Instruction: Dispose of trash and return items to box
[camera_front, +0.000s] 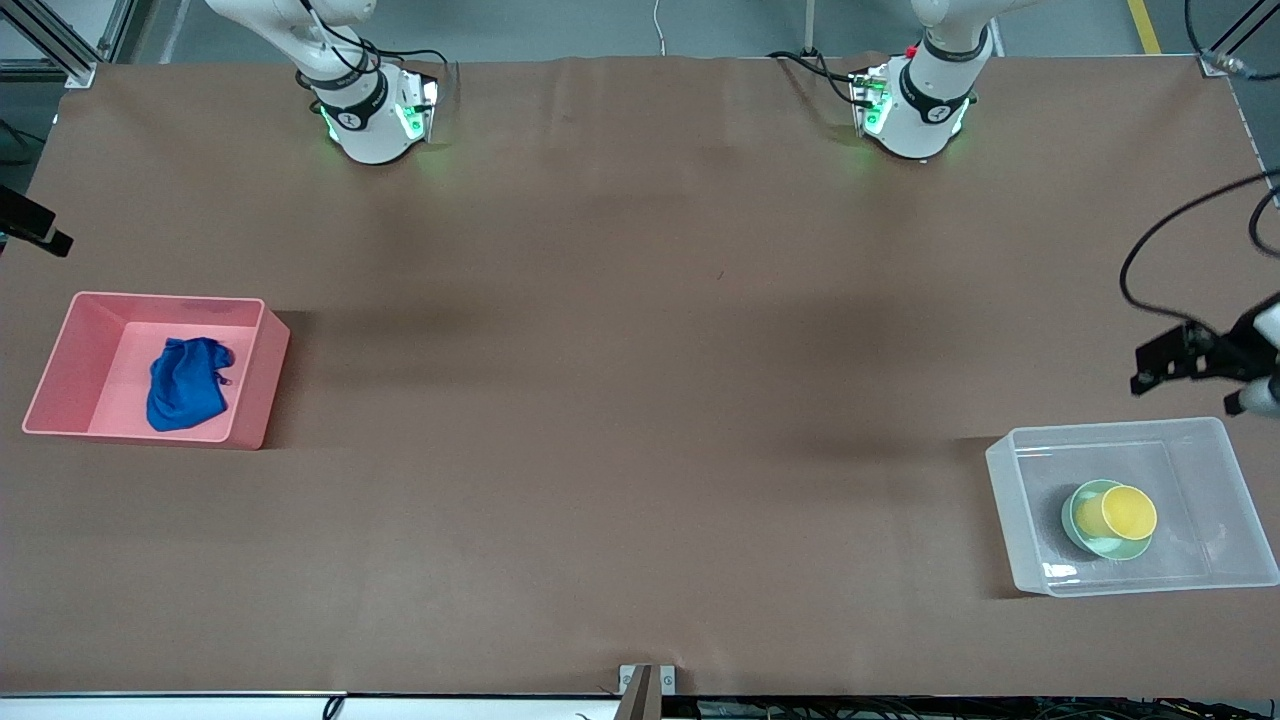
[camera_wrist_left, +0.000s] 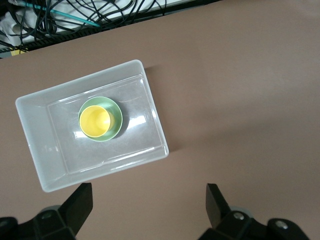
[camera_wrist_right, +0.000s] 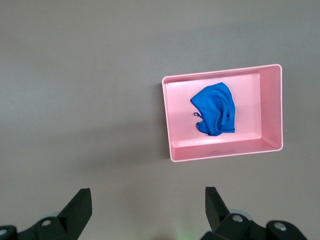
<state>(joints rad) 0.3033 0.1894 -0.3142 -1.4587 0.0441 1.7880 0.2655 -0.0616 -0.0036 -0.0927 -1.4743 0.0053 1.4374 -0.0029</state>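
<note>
Right now the clear box (camera_front: 1215, 445) sits on the brown tabletop (camera_front: 640, 400) at the left arm's end, and everything else can be placed from it. Inside the box, a pale green bowl (camera_front: 1092, 530) rests on the floor, and the yellow cup (camera_front: 1128, 512) stands inside that bowl, touching it; in the left wrist view the cup (camera_wrist_left: 96, 122) fills most of the bowl (camera_wrist_left: 116, 116), with only a green ring showing around it. The box (camera_wrist_left: 40, 165) has see-through walls, and the two nested items sit roughly in the middle of its floor.

The left tool (camera_wrist_left: 149, 205) hangs above the bare tabletop just beside the box, with its two fingers (camera_wrist_left: 80, 200) spread wide apart and nothing between them. In the front view only a dark part of it (camera_front: 1190, 355) shows at the picture's edge, above the box.

Well apart from the box, at the right arm's end of the tabletop, lies a pink bin (camera_front: 60, 370). The blue fabric wad (camera_front: 186, 384) rests crumpled on the bin's floor. From the right wrist view the wad (camera_wrist_right: 215, 110) lies in the pink bin (camera_wrist_right: 170, 120), and the right tool (camera_wrist_right: 148, 205) hovers above the bare tabletop beside that bin, its fingers (camera_wrist_right: 80, 202) also wide apart and holding nothing.
</note>
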